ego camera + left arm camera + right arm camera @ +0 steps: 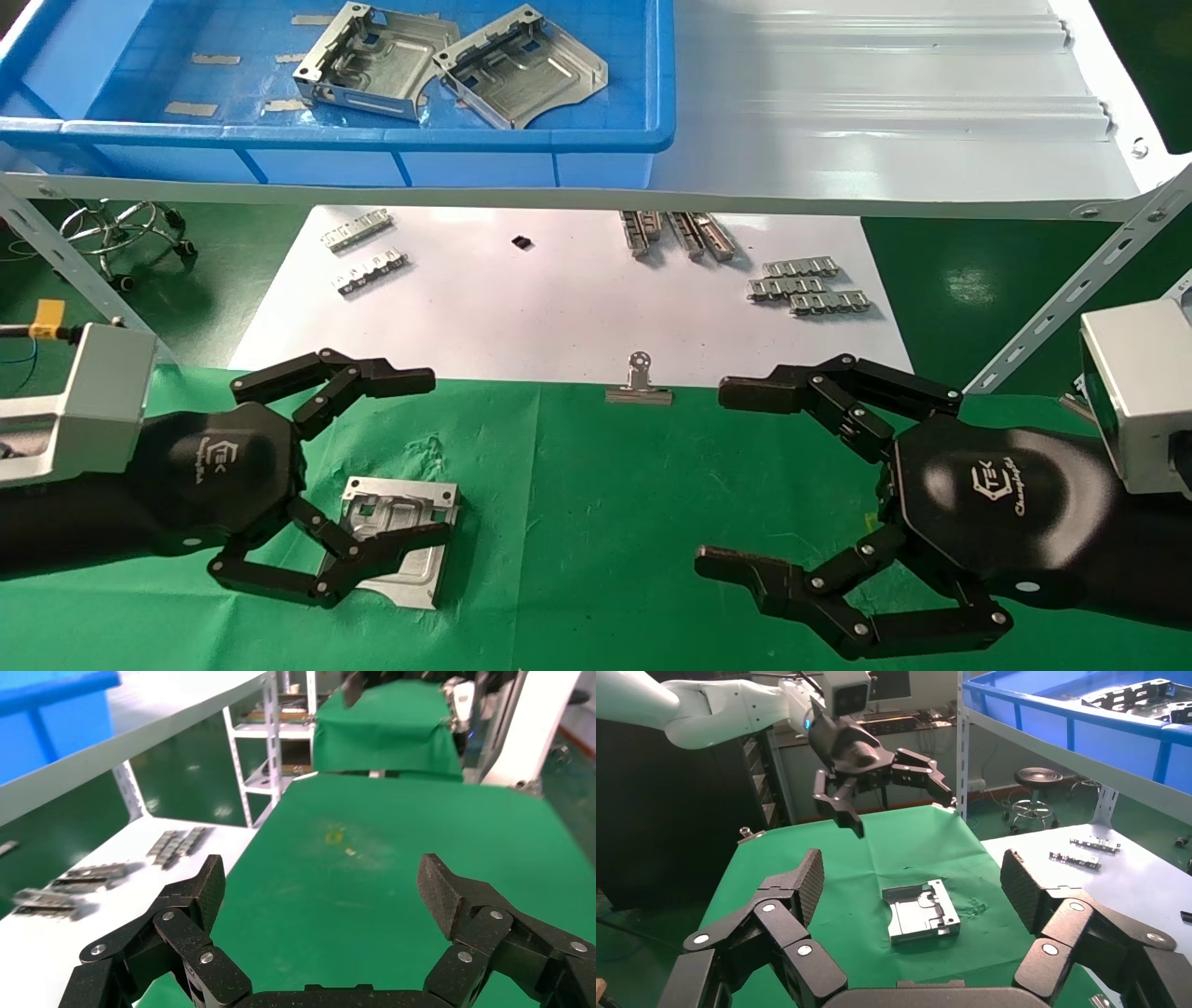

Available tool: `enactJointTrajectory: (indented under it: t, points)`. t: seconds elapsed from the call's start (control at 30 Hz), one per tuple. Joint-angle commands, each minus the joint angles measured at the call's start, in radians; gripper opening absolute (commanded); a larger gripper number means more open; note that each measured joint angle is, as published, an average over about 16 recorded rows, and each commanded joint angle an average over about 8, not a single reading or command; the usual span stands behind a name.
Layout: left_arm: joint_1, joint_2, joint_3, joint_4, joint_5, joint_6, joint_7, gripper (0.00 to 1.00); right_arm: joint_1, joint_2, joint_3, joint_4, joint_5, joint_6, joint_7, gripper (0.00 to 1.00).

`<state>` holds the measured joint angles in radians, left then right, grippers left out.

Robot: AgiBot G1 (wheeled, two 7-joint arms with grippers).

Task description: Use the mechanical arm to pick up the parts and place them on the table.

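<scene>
One silver part (396,540) lies flat on the green table cloth (577,522); it also shows in the right wrist view (923,913). My left gripper (424,457) is open and empty. In the right wrist view it (902,811) hangs well above the cloth, higher than the part. The left wrist view shows its jaws (323,888) wide apart over bare cloth with a faint yellow mark (334,836). Two more parts (377,61) (521,75) lie in the blue bin (372,140). My right gripper (712,475) is open and empty over the cloth's right side.
The bin stands on a pale grey shelf (885,112) above a white sheet (559,308). Small linked strips (805,289) lie on the sheet. A silver binder clip (639,382) sits at the cloth's far edge. A slanted shelf brace (1071,289) runs at the right.
</scene>
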<state>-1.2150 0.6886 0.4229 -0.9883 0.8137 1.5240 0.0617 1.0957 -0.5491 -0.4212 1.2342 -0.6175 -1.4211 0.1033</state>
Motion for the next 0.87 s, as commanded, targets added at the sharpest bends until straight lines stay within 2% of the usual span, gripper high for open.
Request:
enactJointTrajectory:
  t: [0.03, 0.5, 0.87]
  points:
    - [0.019, -0.01, -0.019, -0.04, -0.011, -0.004, -0.034, 1.0, 0.0, 0.0, 0.0, 0.0, 0.0, 0.0, 0.0, 1.0]
    - [0.141, -0.077, -0.144, -0.299, -0.084, -0.028, -0.246, 1.0, 0.0, 0.0, 0.0, 0.0, 0.0, 0.0, 0.0, 1.0]
    - [0.154, -0.085, -0.156, -0.325, -0.094, -0.031, -0.26, 1.0, 0.0, 0.0, 0.0, 0.0, 0.0, 0.0, 0.0, 1.0]
